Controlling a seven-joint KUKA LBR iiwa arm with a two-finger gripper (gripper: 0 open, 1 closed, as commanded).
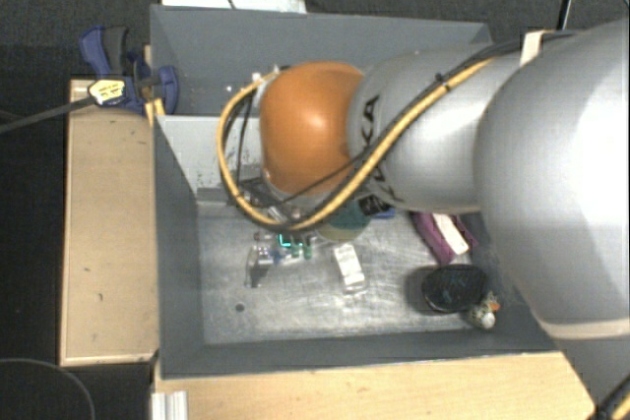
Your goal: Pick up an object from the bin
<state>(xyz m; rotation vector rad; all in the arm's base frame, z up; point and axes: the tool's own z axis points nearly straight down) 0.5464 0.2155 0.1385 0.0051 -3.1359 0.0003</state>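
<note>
At frame centre the gripper point(277, 251), its opening impossible to tell, may knock the nearby white block point(347, 269) aside.

Hand point(264, 261) near small white block point(348, 269)

The light is moderate and soft, falling from above. The arm's silver shell point(512, 143) is a bright surface, pale along its top and shading to grey toward its underside, with no hard glare. The orange cover point(310, 138) carries a broad, dull highlight toward 12 o'clock and darkens toward 6 o'clock. The bin's floor point(295, 310) shows a faint scuffed sheen near 6 o'clock. Toward 3 o'clock, under the arm, it falls into soft shadow, where a black round thing point(451, 288) nearly merges with the dark. The bin's 9 o'clock wall point(182, 211) is darker than its 12 o'clock wall point(325, 39). A small green glow point(285, 246) shows just below the cover.
</note>
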